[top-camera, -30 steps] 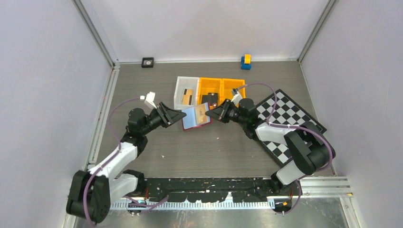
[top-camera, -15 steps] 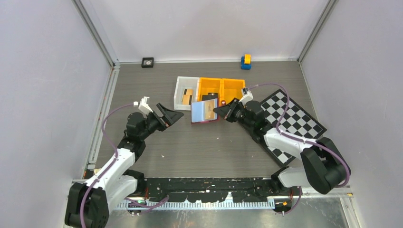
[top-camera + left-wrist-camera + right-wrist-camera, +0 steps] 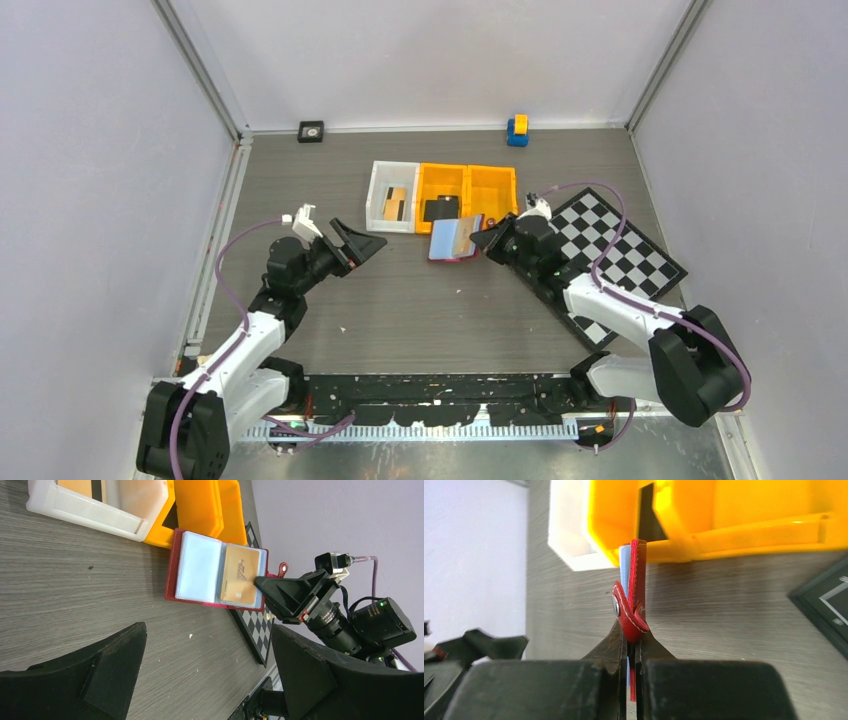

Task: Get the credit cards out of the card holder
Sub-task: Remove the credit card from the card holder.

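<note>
One credit card point(image 3: 241, 575) faces left.
Right gripper point(image 3: 482, 238) pinches the card holder point(image 3: 450, 243); left gripper point(image 3: 362, 240) (jaws wide) hangs apart.

The red card holder point(image 3: 200, 567) is open, a tan credit card point(image 3: 241, 575) in its sleeve.

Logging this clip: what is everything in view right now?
white bin: one, mid-table, left of the orange ones
orange bins: two, side by side
holder: one, red, open, before orange bins
cards: tan; one in holder's sleeve, at least one in white bin
black item: one, in left orange bin
board: one, black-white chequered, right
block: one, blue-yellow, back edge
black square: one, back left
left gripper: open, empty
right gripper: shut on holder
</note>
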You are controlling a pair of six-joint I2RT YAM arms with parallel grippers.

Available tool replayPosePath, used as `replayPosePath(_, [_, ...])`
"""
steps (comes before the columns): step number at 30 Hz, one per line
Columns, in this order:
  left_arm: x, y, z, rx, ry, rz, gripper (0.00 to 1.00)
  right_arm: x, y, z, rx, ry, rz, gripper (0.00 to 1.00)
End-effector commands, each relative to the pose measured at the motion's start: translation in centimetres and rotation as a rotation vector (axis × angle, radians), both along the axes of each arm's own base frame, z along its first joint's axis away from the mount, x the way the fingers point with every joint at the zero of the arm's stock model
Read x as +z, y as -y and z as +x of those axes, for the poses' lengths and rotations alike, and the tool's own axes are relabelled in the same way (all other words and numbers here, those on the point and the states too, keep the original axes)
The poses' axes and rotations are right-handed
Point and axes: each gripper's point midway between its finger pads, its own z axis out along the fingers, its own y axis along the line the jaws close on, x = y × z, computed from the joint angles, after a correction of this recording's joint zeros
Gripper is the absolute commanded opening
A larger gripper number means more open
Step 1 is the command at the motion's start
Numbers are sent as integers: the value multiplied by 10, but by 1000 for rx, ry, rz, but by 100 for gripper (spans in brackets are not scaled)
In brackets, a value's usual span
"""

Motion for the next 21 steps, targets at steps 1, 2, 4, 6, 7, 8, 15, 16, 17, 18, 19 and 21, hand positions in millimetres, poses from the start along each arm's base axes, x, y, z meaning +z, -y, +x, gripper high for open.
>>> replayPosePath(1, [13,0,2,-7,60,-6,97,22,30,23,-235,-51,-43,0])
replayPosePath(2, [13,0,2,-10,60,-7,97,19,36,24,-281,-88,-61,0])
replayPosePath(4, [13,1,2,-11,61,-8,97,16,44,25,-342,-128,-74,0])
replayPosePath(6, [14,1,3,-14,66,-8,97,15,49,25,-388,-153,-76,0])
replayPosePath(7, [14,1,2,-16,65,-8,97,15,53,25,-425,-176,-71,0])
replayPosePath(8, [15,1,2,-18,67,-9,97,16,56,24,-443,-191,-74,0])
replayPosePath(15, [15,3,3,-28,66,-12,96,18,54,23,-444,-274,-132,0])
replayPosePath(16, [15,3,3,-29,66,-14,96,19,55,23,-437,-285,-177,0])
replayPosePath(17, [15,4,2,-32,66,-15,96,23,58,25,-434,-285,-214,1])
replayPosePath(18, [16,4,3,-34,67,-15,96,26,58,26,-424,-277,-234,1])
replayPosePath(19, [16,4,3,-34,67,-15,96,30,58,28,-413,-260,-251,1])
replayPosePath(21, [16,4,3,-34,70,-14,96,39,65,30,-439,-225,-264,1])
